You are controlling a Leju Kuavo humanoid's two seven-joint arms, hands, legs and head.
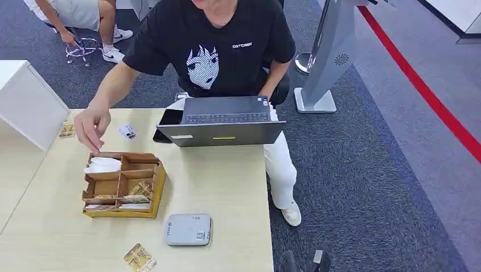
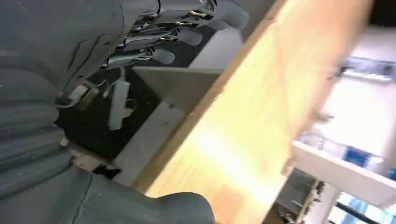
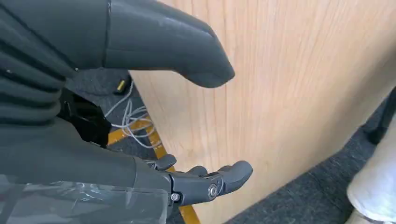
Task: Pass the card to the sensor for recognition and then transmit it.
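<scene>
Both robot hands hang low beside the table [image 1: 227,187] with nothing in them. From its wrist camera, the right hand [image 3: 187,126] has its thumb and fingers spread apart against the table's wooden side; the left hand [image 2: 140,42] has its fingers loosely extended by the table's edge, though that picture is blurred, so the fingertips are hard to judge.

On the tabletop in the head view, a patterned card [image 1: 140,258] lies flat at the near edge, its long axis running diagonally. The grey sensor [image 1: 188,229] sits just beyond it, to its right, close but apart. Since the card lies toward the left half of the table, the left hand is probably the nearer one for picking it up, and the carry to the sensor would be short.

Farther back stands a wooden organizer [image 1: 122,184] with more cards in its compartments. A person's hand [image 1: 91,126] hovers above its far corner, beside a laptop [image 1: 224,122].
</scene>
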